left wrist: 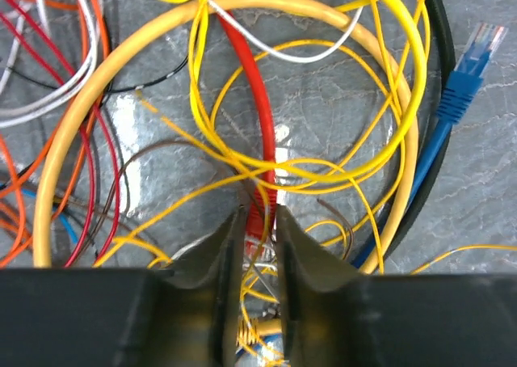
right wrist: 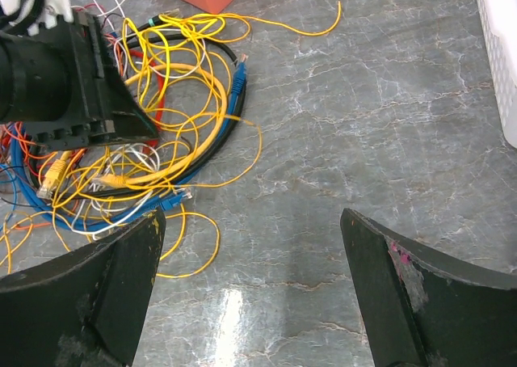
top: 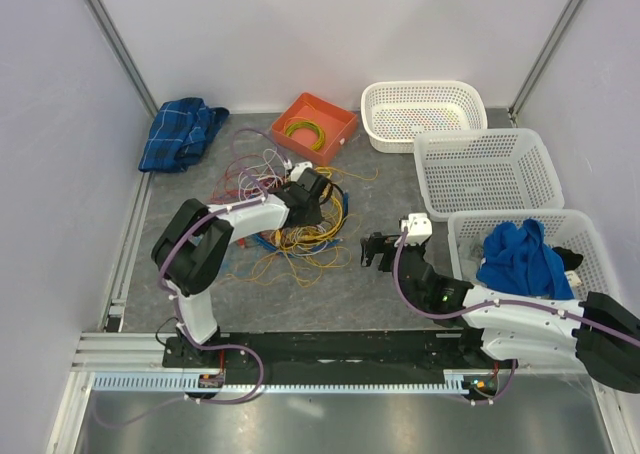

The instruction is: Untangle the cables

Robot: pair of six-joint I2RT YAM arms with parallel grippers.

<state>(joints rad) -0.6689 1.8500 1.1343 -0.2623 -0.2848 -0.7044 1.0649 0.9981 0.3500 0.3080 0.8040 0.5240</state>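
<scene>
The cables lie in a tangle of yellow, orange, red, blue, white and black wires left of the table's middle. My left gripper is down in the pile. In the left wrist view its fingers stand close together on a red cable, with thin yellow wires also caught between them. A thick yellow cable loops around this spot, and a blue plug lies to the right. My right gripper hangs wide open over bare table, right of the tangle, holding nothing.
An orange tray with a yellow coil sits behind the pile. Three white baskets line the right side, the nearest one holding a blue cloth. Another blue cloth lies at the back left.
</scene>
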